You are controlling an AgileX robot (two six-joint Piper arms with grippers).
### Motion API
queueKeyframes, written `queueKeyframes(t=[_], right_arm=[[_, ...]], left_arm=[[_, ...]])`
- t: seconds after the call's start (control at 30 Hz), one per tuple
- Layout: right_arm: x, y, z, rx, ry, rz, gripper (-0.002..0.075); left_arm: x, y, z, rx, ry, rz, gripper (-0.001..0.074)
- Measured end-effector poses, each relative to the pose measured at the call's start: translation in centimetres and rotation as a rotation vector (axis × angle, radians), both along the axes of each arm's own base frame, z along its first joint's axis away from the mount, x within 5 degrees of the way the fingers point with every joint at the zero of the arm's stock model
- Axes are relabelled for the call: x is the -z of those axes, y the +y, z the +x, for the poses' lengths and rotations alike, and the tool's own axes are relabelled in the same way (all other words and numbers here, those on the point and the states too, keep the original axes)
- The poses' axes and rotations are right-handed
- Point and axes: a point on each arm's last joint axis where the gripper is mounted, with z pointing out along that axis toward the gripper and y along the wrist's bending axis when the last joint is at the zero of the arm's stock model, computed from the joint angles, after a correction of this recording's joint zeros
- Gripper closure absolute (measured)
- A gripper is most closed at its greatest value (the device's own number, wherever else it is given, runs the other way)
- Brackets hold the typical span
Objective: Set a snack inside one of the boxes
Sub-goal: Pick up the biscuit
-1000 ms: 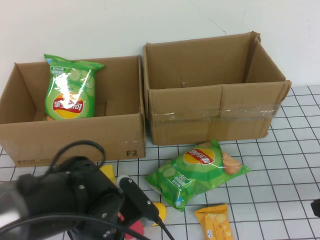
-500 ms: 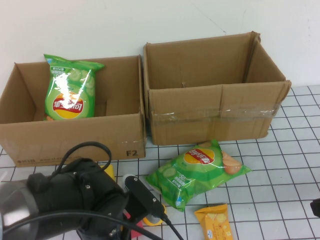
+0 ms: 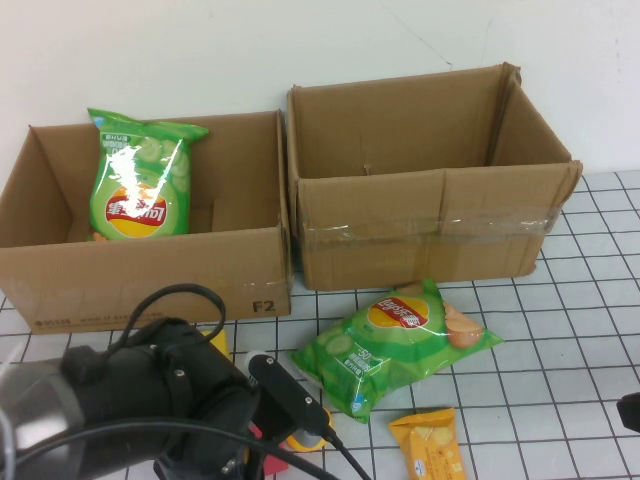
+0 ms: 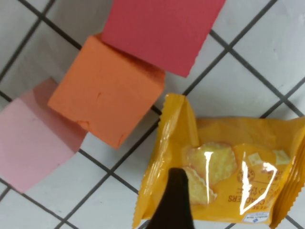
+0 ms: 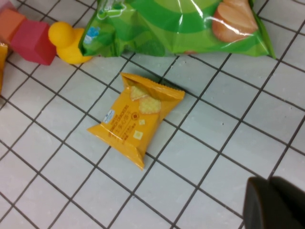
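Observation:
A small yellow cracker packet (image 4: 224,176) lies flat on the gridded table under my left gripper (image 4: 238,205). The gripper is open over it: one dark finger (image 4: 174,202) hangs above the packet and the other is out of frame. In the high view my left arm (image 3: 160,410) hides that gripper and the packet. A second yellow packet (image 3: 430,445) (image 5: 133,117) and a big green chips bag (image 3: 400,340) (image 5: 181,24) lie in front of the empty right box (image 3: 430,240). My right gripper (image 3: 630,410) (image 5: 276,205) is shut and empty at the table's right edge.
The left box (image 3: 150,275) holds an upright green chips bag (image 3: 140,175). An orange block (image 4: 107,98), a red block (image 4: 162,31) and a pink block (image 4: 33,143) lie beside the packet. A yellow duck (image 5: 69,40) sits by the chips bag.
My left arm has shifted a little to the right and toward the boxes, covering more of the yellow duck. The snacks and my right gripper have not moved.

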Motion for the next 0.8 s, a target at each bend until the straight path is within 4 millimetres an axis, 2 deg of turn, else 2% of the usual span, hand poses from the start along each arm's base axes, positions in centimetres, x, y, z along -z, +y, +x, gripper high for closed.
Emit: queueKeyframes(t=[0.23,0.63,0.8], right_arm=[[0.0,0.1,-0.1,-0.015,-0.002,0.0,0.0727],[0.0,0.1,-0.1,-0.023,-0.001,0.0,0.0727],[0.0,0.1,-0.1,-0.025,-0.006,0.002,0.0727]], left_arm=[[1.8,-0.3,0.3,-0.006,0.043,0.039,0.016],[2.6,-0.4,0.8,-0.016,0.022,0.055,0.0161],[2.4,-0.3,0.7,-0.146,0.018,0.046,0.0228]])
